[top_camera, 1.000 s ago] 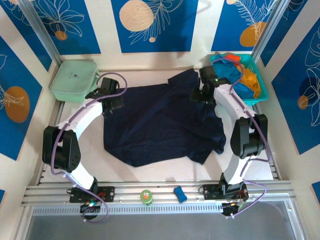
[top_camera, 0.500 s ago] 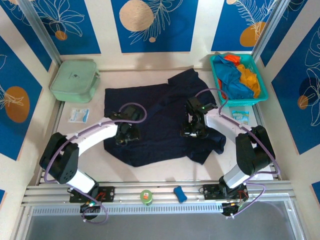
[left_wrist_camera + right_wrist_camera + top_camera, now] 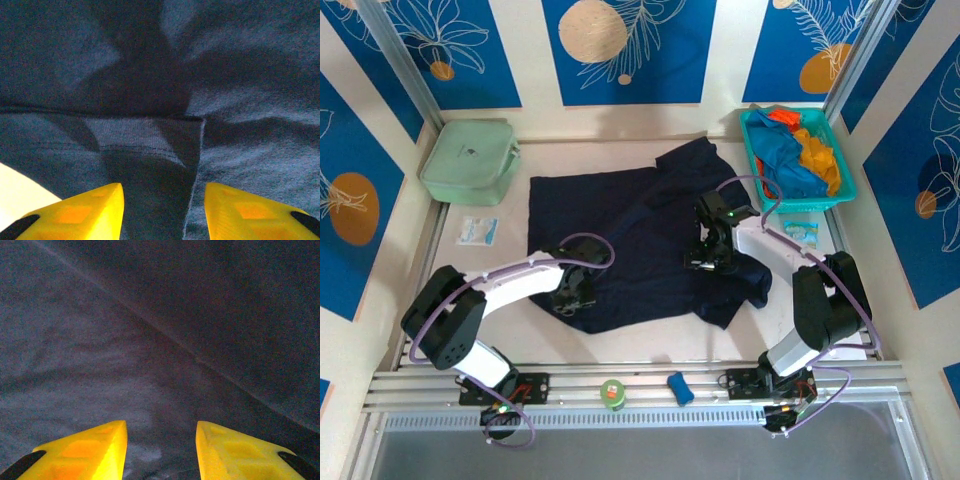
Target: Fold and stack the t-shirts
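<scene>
Navy t-shirt [image 3: 642, 235] spread; left claw [image 3: 572, 294], right claw [image 3: 707, 262] low, gaping.

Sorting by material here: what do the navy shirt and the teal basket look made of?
Navy shirt: matte knit cloth, maybe cotton; stitched hem and soft folds show. Teal basket: probably moulded plastic, with a smooth rigid rim.

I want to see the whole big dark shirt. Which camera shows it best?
Top external: nearly the whole navy t-shirt lies spread out there. The left wrist view gives a close-up of its hem; the right wrist, a crease.
</scene>
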Controlling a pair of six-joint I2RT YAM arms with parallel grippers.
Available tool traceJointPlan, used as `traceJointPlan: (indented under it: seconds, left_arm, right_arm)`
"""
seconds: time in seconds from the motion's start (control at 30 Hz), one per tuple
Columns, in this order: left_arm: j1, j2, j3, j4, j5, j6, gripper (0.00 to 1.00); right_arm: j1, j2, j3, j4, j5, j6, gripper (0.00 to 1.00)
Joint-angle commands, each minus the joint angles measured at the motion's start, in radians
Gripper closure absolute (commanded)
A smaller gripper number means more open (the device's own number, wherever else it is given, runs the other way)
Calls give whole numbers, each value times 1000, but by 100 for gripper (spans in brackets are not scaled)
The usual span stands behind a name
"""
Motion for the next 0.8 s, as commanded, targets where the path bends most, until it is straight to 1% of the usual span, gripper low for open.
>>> traceJointPlan:
  seconds: [0.0,0.07,0.13,0.17,0.27,0.3,0.43,0.5,0.57,0.67,0.77]
  left_arm:
    - [-18,8,-14,-26,-20,-36,58]
    - [-25,11,-12,-37,-31,-45,65]
    - [-32,-2,-8,-73,-72,-63,77]
    - [-35,-14,-6,-90,-94,-74,81]
    - [-40,-90,-19,-144,-171,-131,97]
    - [-41,-129,-29,-163,-199,-155,100]
    - [-41,-306,-96,-238,-296,-272,100]
    - [-41,-412,-155,-249,-314,-333,100]
    - [-40,-501,-214,-243,-306,-381,100]
    - [-43,-589,-285,-215,-262,-419,88]
    - [-80,-604,-299,-225,-239,-464,83]
  right_arm:
    - [-11,-37,-20,6,-36,-5,59]
    - [-17,-43,-23,8,-40,-7,59]
    - [-23,-48,-23,9,-45,-8,60]
    - [-24,-50,-23,9,-47,-10,60]
    - [-27,-50,-24,15,-55,-9,60]
    - [-28,-48,-24,18,-59,-8,60]
    - [-28,-32,-25,31,-76,-4,61]
    - [-28,-21,-24,40,-87,-1,61]
    - [-28,-11,-20,47,-98,-2,61]
    - [-24,7,-9,51,-109,-8,61]
    - [-23,20,4,51,-113,-17,61]
